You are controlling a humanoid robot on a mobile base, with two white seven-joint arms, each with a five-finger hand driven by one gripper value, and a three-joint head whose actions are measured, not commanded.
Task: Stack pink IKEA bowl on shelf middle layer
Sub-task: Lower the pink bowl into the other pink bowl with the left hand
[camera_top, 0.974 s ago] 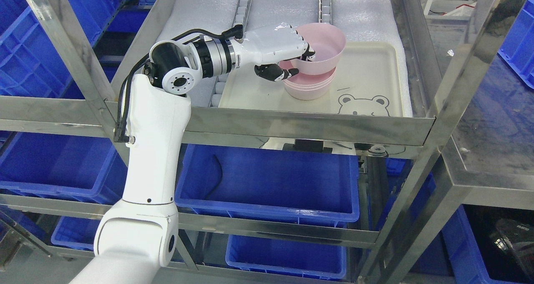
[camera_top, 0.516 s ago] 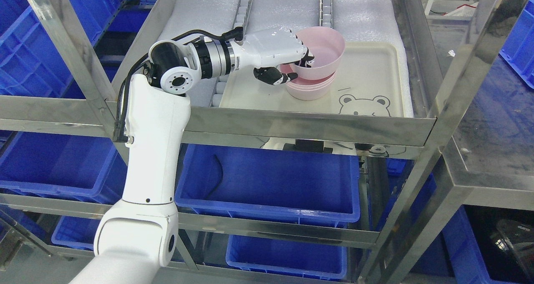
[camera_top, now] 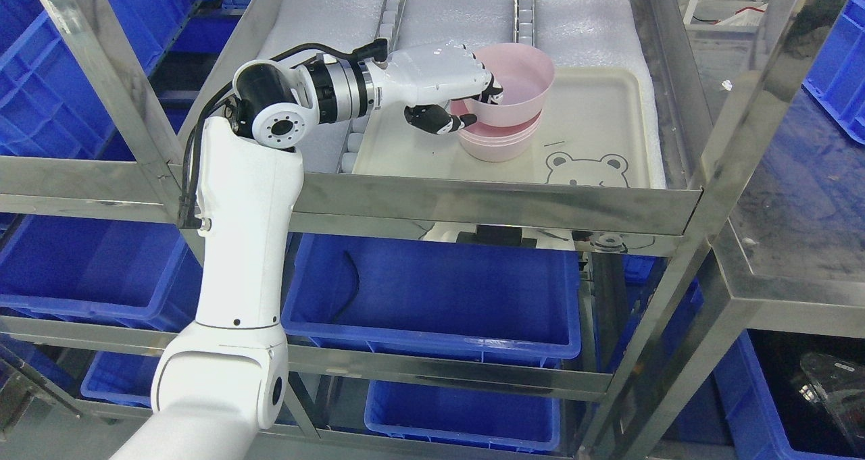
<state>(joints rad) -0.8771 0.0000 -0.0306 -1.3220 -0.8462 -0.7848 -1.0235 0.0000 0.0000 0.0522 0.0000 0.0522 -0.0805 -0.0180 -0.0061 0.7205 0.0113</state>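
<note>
Hand: left hand (camera_top: 449, 95) clamped on the left rim of the bowl (camera_top: 517, 85), dark fingertips (camera_top: 492, 94) hooked inside the wall, thumb (camera_top: 432, 118) outside and lower
Bowl: pink, upright, slightly tilted, its base sunk into the stack (camera_top: 497, 142) beneath; whether it is fully seated cannot be told
Stack: pink bowls nested together, standing on the tray (camera_top: 601, 115) toward its left half
Tray: cream, lying on the shelf (camera_top: 500, 203), with a bear face (camera_top: 584, 169) drawn at its near edge, right of the stack
Shelf: steel frame, white foam sheet under the tray, two roller rails (camera_top: 392, 7) running to the far side
Arm: left arm (camera_top: 243, 244) rising from lower left, bent at the elbow, wrist reaching right over the shelf rail
Below: blue bins (camera_top: 432, 298) on the lower levels, more blue bins far left and far right
</note>
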